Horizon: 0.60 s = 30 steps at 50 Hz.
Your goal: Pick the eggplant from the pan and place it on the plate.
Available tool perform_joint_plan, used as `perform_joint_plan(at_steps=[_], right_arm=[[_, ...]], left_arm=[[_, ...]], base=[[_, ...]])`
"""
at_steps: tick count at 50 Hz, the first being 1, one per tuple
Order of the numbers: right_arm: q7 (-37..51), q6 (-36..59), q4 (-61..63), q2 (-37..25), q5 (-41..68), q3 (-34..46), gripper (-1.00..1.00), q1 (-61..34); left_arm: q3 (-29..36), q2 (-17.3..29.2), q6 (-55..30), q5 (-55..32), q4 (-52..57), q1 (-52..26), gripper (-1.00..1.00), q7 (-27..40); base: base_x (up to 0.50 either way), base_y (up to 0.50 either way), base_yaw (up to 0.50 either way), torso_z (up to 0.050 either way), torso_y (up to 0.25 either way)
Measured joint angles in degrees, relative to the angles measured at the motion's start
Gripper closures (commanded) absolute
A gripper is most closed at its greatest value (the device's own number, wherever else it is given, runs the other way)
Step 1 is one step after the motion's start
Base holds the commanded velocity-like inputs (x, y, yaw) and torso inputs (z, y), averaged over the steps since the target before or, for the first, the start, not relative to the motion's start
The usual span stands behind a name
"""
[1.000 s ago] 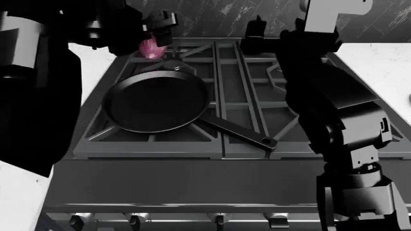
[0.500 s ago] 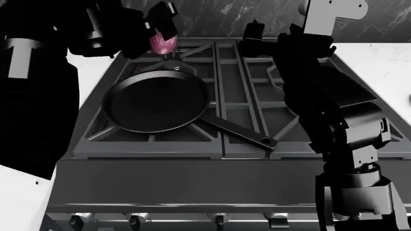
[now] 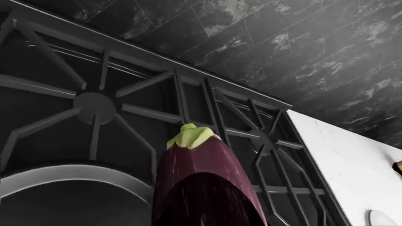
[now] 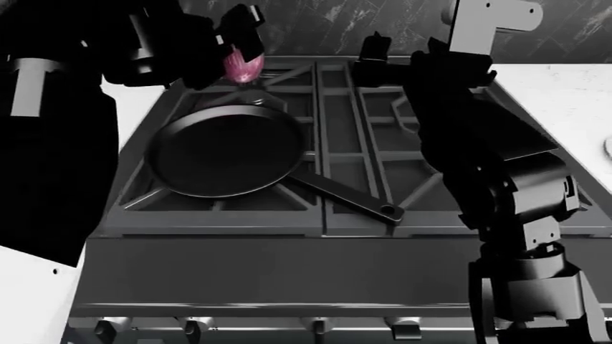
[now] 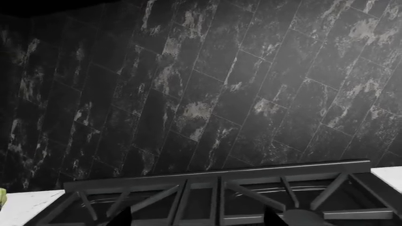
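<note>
since earlier: pan (image 4: 226,148) drifting left in head view | left gripper (image 4: 241,51) staying clamped on eggplant (image 4: 243,67), beyond the rim | plate (image 4: 608,146) far right | risking slip mid-carry | right gripper (image 4: 375,51): cannot tell

The head camera looks steeply down on the stove grates (image 4: 335,143); both wrist cameras hover close above them, facing the tiled wall (image 5: 207,84).
</note>
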<state>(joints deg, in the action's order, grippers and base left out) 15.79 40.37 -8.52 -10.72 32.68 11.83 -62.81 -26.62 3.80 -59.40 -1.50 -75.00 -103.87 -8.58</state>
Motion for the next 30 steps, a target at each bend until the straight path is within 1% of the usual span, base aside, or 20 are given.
perform_joint_plan(at_steps=[17,30], right_arm=[[0.2,-0.2,-0.3,-0.2,0.3,0.3,-1.00,-0.1],[0.3,-0.4,-0.4,-0.3,0.6,0.6,-1.00,-0.2]], left_arm=[[-0.7,-0.2,-0.2,1.0,0.0,-0.1,1.00,-0.4],[-0.9,-0.2,-0.1,1.3,0.0,-0.1,1.00,-0.8]], base=[[0.00,-0.22,0.00,0.000,0.000],[0.00,-0.13,0.00,0.000,0.000]])
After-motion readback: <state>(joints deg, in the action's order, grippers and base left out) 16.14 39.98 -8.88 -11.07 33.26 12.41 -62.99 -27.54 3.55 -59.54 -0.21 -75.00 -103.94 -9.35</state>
